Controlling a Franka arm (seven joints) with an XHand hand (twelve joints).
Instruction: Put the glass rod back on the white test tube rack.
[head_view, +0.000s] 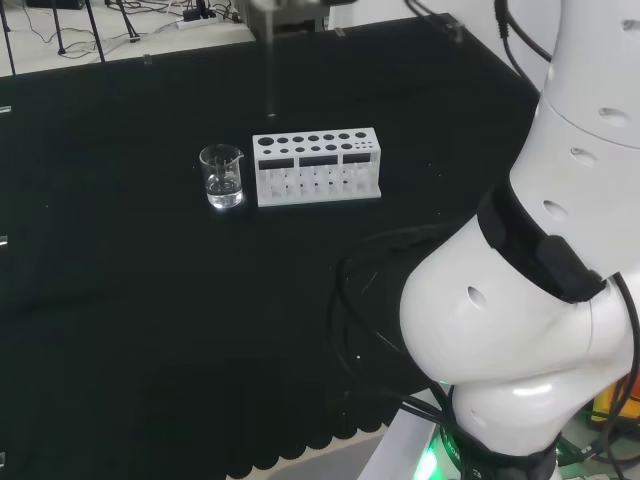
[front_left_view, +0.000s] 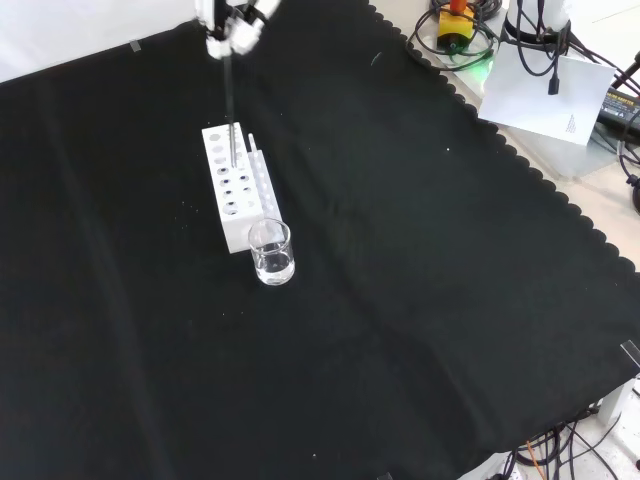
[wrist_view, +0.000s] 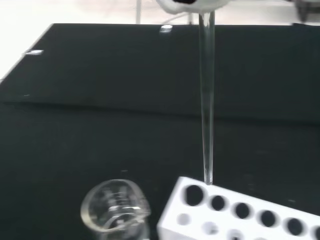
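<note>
The white test tube rack (head_view: 317, 165) stands near the middle of the cloth, with rows of round holes on top. The hand (front_left_view: 232, 25) hangs above it and pinches the upper end of a clear glass rod (front_left_view: 230, 100), which hangs upright. In the wrist view the glass rod (wrist_view: 206, 100) ends just above the rack (wrist_view: 235, 215), close to the corner hole at the end nearest the beaker. In the head view the rod (head_view: 271, 70) is a faint vertical line above the rack's left end, under the blurred hand (head_view: 285, 10).
A small clear glass beaker (head_view: 222, 177) with some clear liquid stands just left of the rack in the head view. It is in front of the rack in the front view, beaker (front_left_view: 271, 253), and near the rod tip in the wrist view, beaker (wrist_view: 116, 212). Black cloth lies all round.
</note>
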